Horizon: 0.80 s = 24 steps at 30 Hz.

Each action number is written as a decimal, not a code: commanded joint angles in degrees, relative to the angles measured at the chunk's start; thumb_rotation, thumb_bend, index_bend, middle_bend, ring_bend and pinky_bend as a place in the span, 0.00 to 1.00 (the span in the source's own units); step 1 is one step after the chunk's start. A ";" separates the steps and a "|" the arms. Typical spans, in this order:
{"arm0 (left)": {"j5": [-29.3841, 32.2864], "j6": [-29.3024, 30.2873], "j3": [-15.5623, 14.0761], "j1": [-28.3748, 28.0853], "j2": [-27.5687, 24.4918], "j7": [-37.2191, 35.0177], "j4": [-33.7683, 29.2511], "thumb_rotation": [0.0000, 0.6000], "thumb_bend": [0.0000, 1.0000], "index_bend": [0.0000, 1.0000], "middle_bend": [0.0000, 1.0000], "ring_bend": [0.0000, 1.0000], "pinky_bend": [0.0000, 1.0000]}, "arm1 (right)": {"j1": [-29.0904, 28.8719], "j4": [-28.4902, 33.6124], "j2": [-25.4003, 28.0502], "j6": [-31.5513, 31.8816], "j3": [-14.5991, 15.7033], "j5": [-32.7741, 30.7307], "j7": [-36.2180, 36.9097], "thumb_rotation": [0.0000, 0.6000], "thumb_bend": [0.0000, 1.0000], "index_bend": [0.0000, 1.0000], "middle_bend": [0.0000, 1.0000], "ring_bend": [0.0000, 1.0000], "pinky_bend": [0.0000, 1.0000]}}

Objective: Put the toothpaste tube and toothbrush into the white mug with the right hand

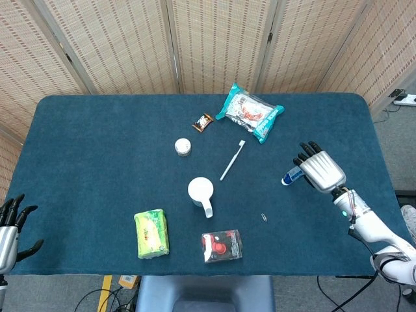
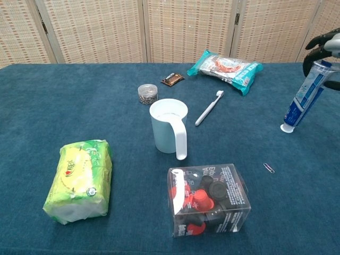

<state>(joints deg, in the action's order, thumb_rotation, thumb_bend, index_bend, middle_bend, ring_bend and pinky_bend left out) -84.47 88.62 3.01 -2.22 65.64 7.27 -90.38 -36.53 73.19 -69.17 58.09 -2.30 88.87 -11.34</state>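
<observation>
Blue-white toothpaste tube (image 2: 303, 101), lettering unreadable, gripped cap-down by right hand (image 1: 320, 171) above counter (image 1: 97, 169). Left hand (image 1: 11, 224) empty, fingers apart. Green pack (image 2: 79, 179) shows red heart.

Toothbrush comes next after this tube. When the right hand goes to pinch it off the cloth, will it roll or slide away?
The toothbrush looks thin, stiff and light, lying flat on the blue cloth, so a nudge would probably skid or spin it more than roll it. Its low profile may make pinching awkward. The fuzzy cloth likely gives some grip.
</observation>
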 commanded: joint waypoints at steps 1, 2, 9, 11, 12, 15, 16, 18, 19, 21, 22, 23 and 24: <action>0.20 0.17 0.03 0.22 -0.16 -0.23 0.19 1.00 0.23 0.25 0.08 0.05 0.15 | -0.59 1.18 -1.10 0.37 0.10 1.14 -0.53 1.00 0.35 0.66 0.38 0.12 0.20; 0.18 0.16 -0.01 0.26 -0.23 -0.29 0.25 1.00 0.23 0.25 0.08 0.05 0.15 | -0.76 1.68 -1.44 0.48 0.09 1.45 -0.56 1.00 0.34 0.62 0.37 0.12 0.20; -0.08 0.77 -0.13 0.69 -0.51 -1.11 0.76 1.00 0.23 0.25 0.08 0.05 0.15 | -2.27 7.00 -3.99 -0.95 -0.67 1.11 -4.90 1.00 0.22 0.11 0.23 0.06 0.12; 0.09 0.69 -0.18 0.80 -0.58 -1.31 0.91 1.00 0.23 0.25 0.08 0.05 0.15 | -2.47 8.33 -4.69 -1.21 -1.01 0.51 -5.85 1.00 0.18 0.02 0.18 0.03 0.11; 0.14 0.57 -0.26 0.84 -0.61 -1.43 0.96 1.00 0.23 0.25 0.08 0.05 0.15 | -2.58 8.80 -5.22 -1.08 -1.17 0.47 -6.61 1.00 0.15 0.00 0.15 0.01 0.10; 0.02 0.40 -0.41 0.85 -0.53 -1.59 1.13 1.00 0.23 0.25 0.08 0.05 0.15 | -2.79 8.56 -6.94 -1.00 -1.75 -0.33 -8.32 1.00 0.11 0.00 0.14 0.01 0.10; -0.03 0.41 -0.41 0.85 -0.51 -1.65 1.16 1.00 0.23 0.25 0.08 0.05 0.15 | -2.88 8.46 -7.43 -1.20 -1.97 -0.84 -8.49 1.00 0.11 0.00 0.13 0.01 0.10; -0.18 0.51 -0.38 0.85 -0.48 -1.80 1.18 1.00 0.23 0.25 0.08 0.05 0.15 | -3.07 8.40 -8.33 -1.63 -2.45 -1.97 -8.76 1.00 0.10 0.00 0.13 0.01 0.10; -0.25 0.55 -0.38 0.85 -0.51 -1.86 1.16 1.00 0.23 0.25 0.08 0.05 0.15 | -3.13 8.42 -8.60 -1.75 -2.58 -2.33 -8.88 1.00 0.10 0.00 0.13 0.01 0.10; -0.36 0.63 -0.41 0.88 -0.55 -1.91 1.16 1.00 0.23 0.25 0.08 0.05 0.15 | -3.18 8.42 -8.98 -2.09 -2.72 -3.09 -9.31 1.00 0.10 0.00 0.14 0.01 0.10; -0.40 0.62 -0.44 0.89 -0.57 -1.91 1.15 1.00 0.23 0.25 0.08 0.05 0.15 | -3.23 8.31 -9.21 -2.40 -2.67 -3.47 -9.65 1.00 0.10 0.00 0.15 0.01 0.10; -0.42 0.58 -0.48 0.91 -0.58 -1.91 1.15 1.00 0.23 0.25 0.08 0.05 0.15 | -3.24 8.23 -9.36 -2.79 -2.57 -3.87 -9.84 1.00 0.10 0.00 0.16 0.01 0.10; -0.41 0.51 -0.53 0.93 -0.60 -1.90 1.11 1.00 0.23 0.25 0.08 0.05 0.15 | -3.24 8.29 -9.52 -3.42 -2.35 -4.40 -9.97 1.00 0.10 0.02 0.17 0.01 0.10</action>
<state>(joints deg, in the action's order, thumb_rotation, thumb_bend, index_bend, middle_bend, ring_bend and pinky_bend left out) -84.88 89.14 2.49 -1.30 65.05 5.36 -89.26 -39.72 81.50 -78.43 55.23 -4.82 84.93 -21.06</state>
